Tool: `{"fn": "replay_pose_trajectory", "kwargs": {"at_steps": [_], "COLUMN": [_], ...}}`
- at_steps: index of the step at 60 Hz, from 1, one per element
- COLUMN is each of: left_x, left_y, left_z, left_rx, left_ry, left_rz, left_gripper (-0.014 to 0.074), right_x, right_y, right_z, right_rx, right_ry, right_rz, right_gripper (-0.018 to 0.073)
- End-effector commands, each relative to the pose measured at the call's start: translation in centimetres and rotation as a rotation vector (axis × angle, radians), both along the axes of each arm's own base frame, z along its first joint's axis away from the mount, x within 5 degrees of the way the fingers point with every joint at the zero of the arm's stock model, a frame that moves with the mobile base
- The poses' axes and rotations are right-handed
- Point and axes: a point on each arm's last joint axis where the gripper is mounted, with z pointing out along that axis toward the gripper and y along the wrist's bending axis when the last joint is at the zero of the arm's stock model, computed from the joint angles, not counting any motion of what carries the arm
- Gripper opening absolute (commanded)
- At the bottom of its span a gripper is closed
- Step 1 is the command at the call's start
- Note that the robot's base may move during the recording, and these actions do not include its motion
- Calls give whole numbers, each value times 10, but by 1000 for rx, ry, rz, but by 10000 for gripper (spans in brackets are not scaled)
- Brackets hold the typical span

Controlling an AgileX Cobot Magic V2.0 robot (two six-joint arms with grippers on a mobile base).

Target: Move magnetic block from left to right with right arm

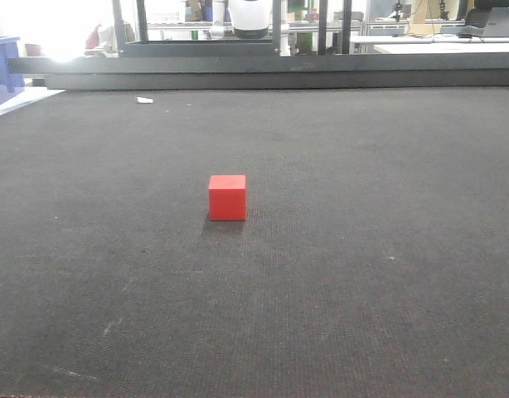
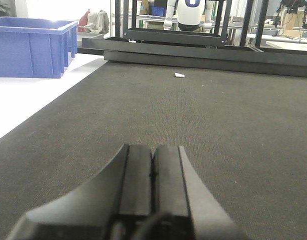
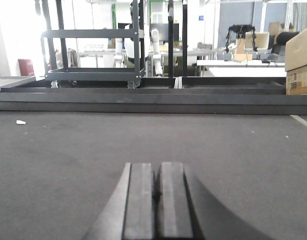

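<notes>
The magnetic block point(image 1: 227, 197), a small red cube, rests alone on the dark mat, a little left of centre in the front view. Neither arm shows in that view. In the left wrist view my left gripper point(image 2: 153, 148) points level, well above the bare mat, with its two pads pressed together and nothing between them. My right gripper point(image 3: 157, 165) looks the same in the right wrist view, shut and empty above the mat. The block appears in neither wrist view.
A dark metal frame point(image 1: 263, 70) runs along the mat's far edge. A small white scrap point(image 1: 144, 100) lies far left on the mat. A blue bin point(image 2: 31, 46) stands beyond the left edge. A cardboard box point(image 3: 299, 60) sits far right.
</notes>
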Motion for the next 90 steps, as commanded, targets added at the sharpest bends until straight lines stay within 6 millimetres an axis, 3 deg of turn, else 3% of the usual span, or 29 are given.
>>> {"fn": "replay_pose_trajectory", "kwargs": {"at_steps": [1,6,15,19,28,41,57,70,78,90], "left_x": [-1,-1,-1,-1,-1,-1,-1,-1,-1,-1], "left_y": [0,0,0,0,0,0,0,0,0,0], "left_z": [6,6,6,6,6,6,6,6,6,6], "left_rx": [-9,-9,-9,-9,-9,-9,-9,-9,-9,-9], "left_ry": [-92,-92,-92,-92,-92,-92,-92,-92,-92,-92], "left_rz": [1,1,1,1,1,1,1,1,1,1], "left_gripper": [-116,-116,-116,-116,-116,-116,-116,-116,-116,-116], "right_x": [11,27,66,85,123,172,215,239,254,274], "right_y": [0,3,15,24,52,130,222,263,274,286], "right_z": [38,52,68,74,83,95,74,45,29,13], "right_rx": [9,9,5,-3,-12,-83,-11,48,7,9], "right_ry": [-47,-9,97,166,330,501,778,1041,1108,1127], "right_rz": [12,46,133,181,306,550,643,449,303,227], "right_gripper": [109,235,560,643,635,635,635,635,635,635]}}
